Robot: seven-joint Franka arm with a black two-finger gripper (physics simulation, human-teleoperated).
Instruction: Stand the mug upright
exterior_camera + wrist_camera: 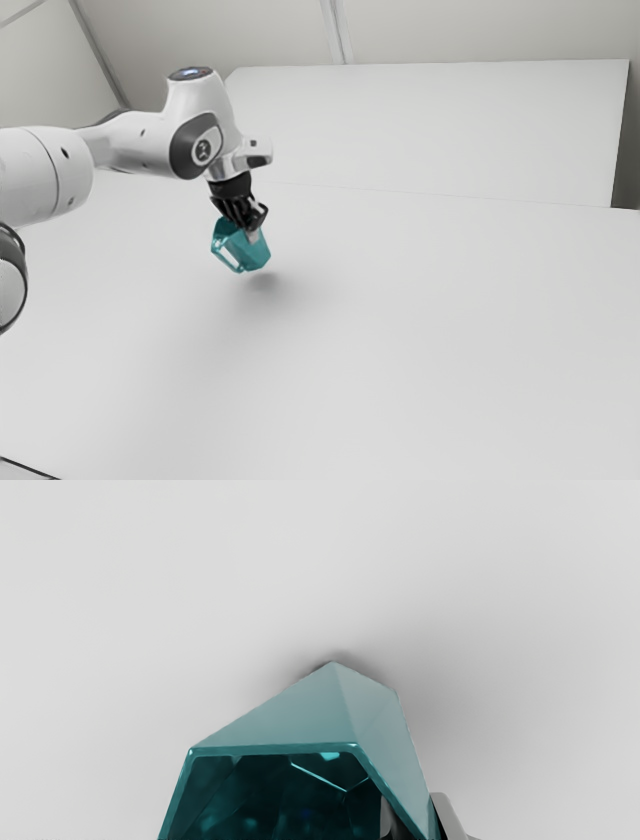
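Teal mug (248, 255) tilted, gripped by fingers (253, 236); arm mark (203, 151) perhaps logo.

Pale grey walls (220, 32) (softly lit)

From where I stand, the table (450, 350) is a broad, pale grey-white top, smooth and matt, with no pattern or grain that I can make out. It spreads across most of the exterior view and out past that view's right side. A thin, faint line (450, 197) crosses behind the open stretch, sloping gently down toward the exterior view's right. In the near corner at the exterior view's left, a short dark line (30, 469) runs at a slant. One soft grey shadow (266, 284) falls on the top, darkest in a small patch and fading outward with blurred edges; the surface around it is lighter and evenly lit.
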